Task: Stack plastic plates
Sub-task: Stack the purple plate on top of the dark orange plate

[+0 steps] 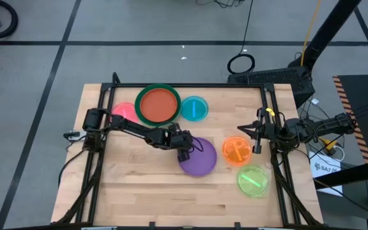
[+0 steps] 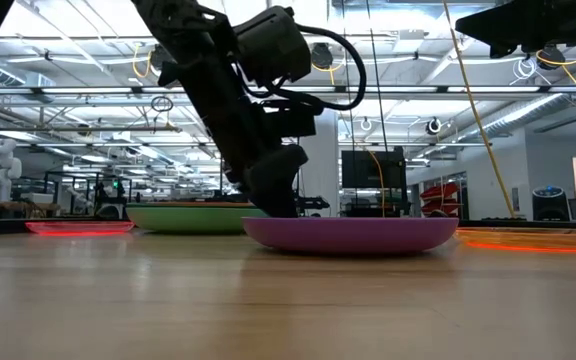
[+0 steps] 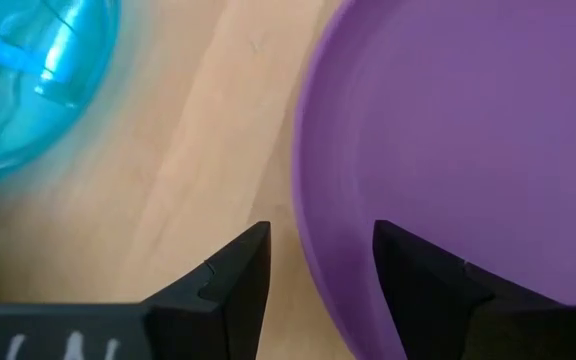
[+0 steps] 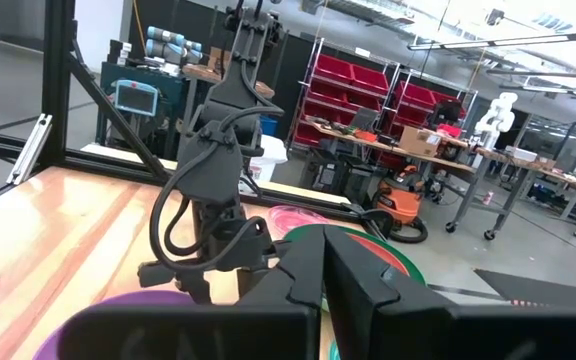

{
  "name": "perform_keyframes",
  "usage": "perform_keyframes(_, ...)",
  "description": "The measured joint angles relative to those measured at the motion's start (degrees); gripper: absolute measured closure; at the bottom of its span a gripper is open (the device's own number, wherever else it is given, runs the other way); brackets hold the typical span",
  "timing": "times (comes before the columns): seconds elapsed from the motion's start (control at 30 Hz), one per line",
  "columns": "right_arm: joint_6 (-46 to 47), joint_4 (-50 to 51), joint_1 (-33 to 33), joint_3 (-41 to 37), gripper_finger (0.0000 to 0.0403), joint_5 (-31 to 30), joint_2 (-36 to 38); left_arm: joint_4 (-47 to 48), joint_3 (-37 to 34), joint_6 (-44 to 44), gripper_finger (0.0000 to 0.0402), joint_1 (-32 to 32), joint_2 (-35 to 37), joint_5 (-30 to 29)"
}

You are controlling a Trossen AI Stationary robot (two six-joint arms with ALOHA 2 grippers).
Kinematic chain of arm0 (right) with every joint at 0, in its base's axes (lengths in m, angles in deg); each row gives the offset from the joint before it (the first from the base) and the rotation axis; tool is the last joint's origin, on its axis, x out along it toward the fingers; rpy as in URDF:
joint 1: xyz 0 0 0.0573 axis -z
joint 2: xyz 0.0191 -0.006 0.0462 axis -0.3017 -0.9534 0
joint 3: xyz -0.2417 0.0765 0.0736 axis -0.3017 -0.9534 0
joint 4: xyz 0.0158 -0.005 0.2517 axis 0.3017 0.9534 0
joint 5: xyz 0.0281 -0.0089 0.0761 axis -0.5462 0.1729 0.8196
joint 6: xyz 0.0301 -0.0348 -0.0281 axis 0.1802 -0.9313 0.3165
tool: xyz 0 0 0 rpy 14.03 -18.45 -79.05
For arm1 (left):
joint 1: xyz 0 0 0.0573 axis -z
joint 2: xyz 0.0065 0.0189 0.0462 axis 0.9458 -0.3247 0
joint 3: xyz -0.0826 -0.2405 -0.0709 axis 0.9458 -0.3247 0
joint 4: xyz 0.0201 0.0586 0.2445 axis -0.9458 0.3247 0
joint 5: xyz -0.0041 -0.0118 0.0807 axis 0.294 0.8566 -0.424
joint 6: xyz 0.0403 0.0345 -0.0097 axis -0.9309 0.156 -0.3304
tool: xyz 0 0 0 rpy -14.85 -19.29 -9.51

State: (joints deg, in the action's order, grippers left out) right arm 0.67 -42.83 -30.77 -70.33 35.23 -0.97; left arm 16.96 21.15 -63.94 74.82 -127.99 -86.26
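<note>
The purple plate (image 1: 200, 158) lies flat near the table's middle. My left gripper (image 1: 184, 151) is down at its left rim, open, one finger inside the rim and one outside, as the left wrist view (image 3: 313, 265) shows. The red-orange plate (image 1: 157, 105) sits inside the dark green plate (image 1: 171, 90) at the far edge, with the pink plate (image 1: 121, 111) partly under them. The blue (image 1: 195, 108), orange (image 1: 236, 151) and lime green (image 1: 253, 181) plates lie apart. My right gripper (image 1: 256, 137) waits, shut, at the table's right edge beside the orange plate. No light green large plate shows. My left gripper comes from above, pointing down, astride the purple plate's left rim (image 3: 308, 230). One finger (image 3: 423, 290) is over the plate's inside and the other (image 3: 233, 285) is over the wood outside. Whether either touches the plate, I cannot tell.
A black frame (image 1: 190, 85) runs round the table's far, left and right edges. Bare wood lies along the near edge and to the left of the purple plate. The blue plate (image 3: 28, 80) is close beyond my left gripper.
</note>
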Motion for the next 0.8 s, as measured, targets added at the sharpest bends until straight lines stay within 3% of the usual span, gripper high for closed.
perform_keyframes(0.13,0.00,0.00,0.00,0.00,0.0397,0.02,0.00,0.45,0.00,0.94,0.0225,0.00,-0.72,0.71)
perform_keyframes(0.57,-0.02,0.00,0.00,0.00,0.0397,0.02,0.02,0.52,0.13,2.89,0.0352,-0.02,-0.55,1.73)
perform_keyframes(0.8,-0.02,0.02,0.00,0.00,0.0397,0.03,0.00,2.33,0.09,5.02,0.0381,0.00,2.54,2.86)
